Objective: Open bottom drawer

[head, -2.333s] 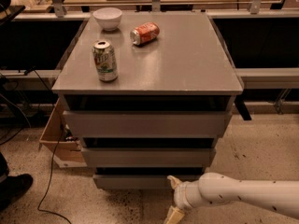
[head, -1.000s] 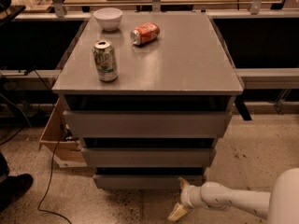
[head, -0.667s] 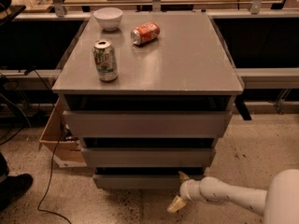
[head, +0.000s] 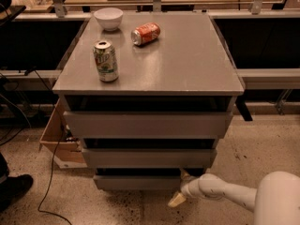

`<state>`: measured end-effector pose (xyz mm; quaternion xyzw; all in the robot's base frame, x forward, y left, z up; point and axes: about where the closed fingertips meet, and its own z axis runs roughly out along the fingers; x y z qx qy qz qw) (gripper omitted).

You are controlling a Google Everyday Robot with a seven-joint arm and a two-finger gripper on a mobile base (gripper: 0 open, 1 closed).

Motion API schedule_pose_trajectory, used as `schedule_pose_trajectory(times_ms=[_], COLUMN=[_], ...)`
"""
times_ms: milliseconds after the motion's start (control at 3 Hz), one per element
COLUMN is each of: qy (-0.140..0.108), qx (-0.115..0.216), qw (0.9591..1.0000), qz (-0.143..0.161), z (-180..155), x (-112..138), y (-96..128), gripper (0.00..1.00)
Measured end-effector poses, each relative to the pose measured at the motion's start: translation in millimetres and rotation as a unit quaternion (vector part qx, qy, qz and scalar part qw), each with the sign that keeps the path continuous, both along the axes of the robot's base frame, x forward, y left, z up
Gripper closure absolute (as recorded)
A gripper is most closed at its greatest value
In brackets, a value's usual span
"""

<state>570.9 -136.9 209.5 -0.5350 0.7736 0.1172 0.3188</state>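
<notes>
The grey cabinet [head: 197, 74] has three flat drawer fronts. The bottom drawer [head: 136, 182] is the narrowest strip, low near the floor, and its front sits in line under the others. My gripper [head: 181, 187] is at the right end of that front, on a white arm [head: 225, 193] that comes in from the lower right. Its fingers are spread. One pale fingertip [head: 177, 200] hangs below the drawer's lower edge, and the other is up by the drawer's top right corner. It holds nothing. The drawer's inside is hidden.
On the cabinet top stand a green-white can [head: 106, 61], a red can [head: 146, 33] on its side and a white bowl [head: 108, 18]. A cardboard box [head: 58, 137] and cables [head: 44, 191] lie on the floor at left. A dark shoe [head: 14, 187] is at lower left.
The gripper has moved down and in to the right end of the bottom drawer front. The arm has drawn in closer. The drawer has not visibly moved.
</notes>
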Motion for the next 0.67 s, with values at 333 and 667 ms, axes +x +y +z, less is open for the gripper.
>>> schedule_pose_trajectory(times_ms=[333,667], qy=[0.007,0.011], qx=[0.004,0.017], qw=[0.9999,0.9998], qz=[-0.006,-0.004], z=[-17,-32], x=[2,-1], y=[-2,4], gripper=[0.00,0.18])
